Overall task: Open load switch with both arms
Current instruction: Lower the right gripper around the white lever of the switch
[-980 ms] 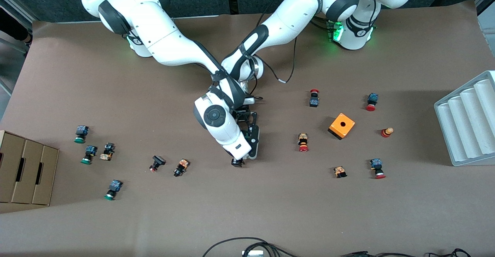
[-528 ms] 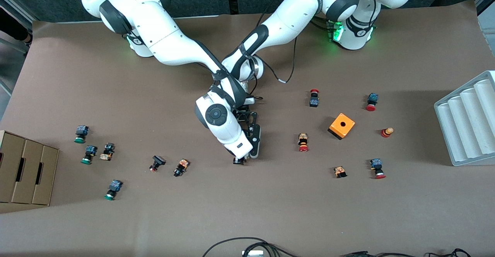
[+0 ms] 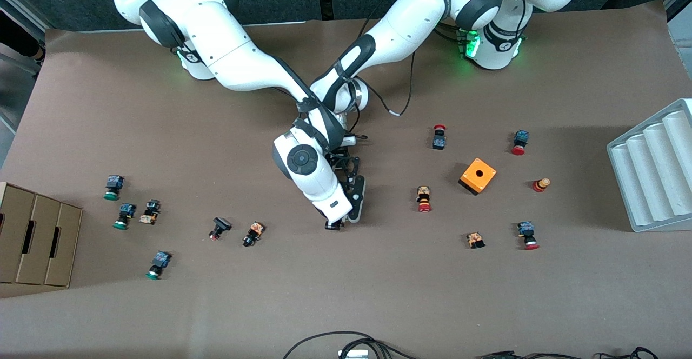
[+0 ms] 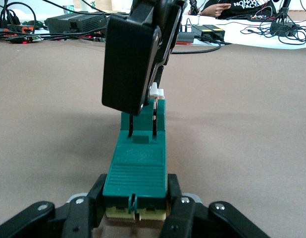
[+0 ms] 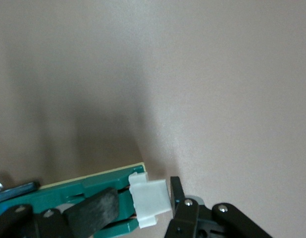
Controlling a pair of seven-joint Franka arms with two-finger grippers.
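Observation:
The load switch is a slim dark-green block with a white tab at one end. My left gripper is shut on the end away from the tab, fingers pressed on both sides. In the right wrist view the white tab sits between the right gripper's pads, and my right gripper is shut on that end. In the front view both hands meet at mid-table: right gripper, left gripper. The switch is mostly hidden under them there.
An orange cube and several red-capped buttons lie toward the left arm's end. Green-capped buttons and a cardboard box lie toward the right arm's end. A grey ribbed tray stands at the table edge; cables lie along the edge nearest the front camera.
The right gripper's fingers have closed onto the tab end of the load switch, and its hand shifted slightly. The left gripper has kept its hold.

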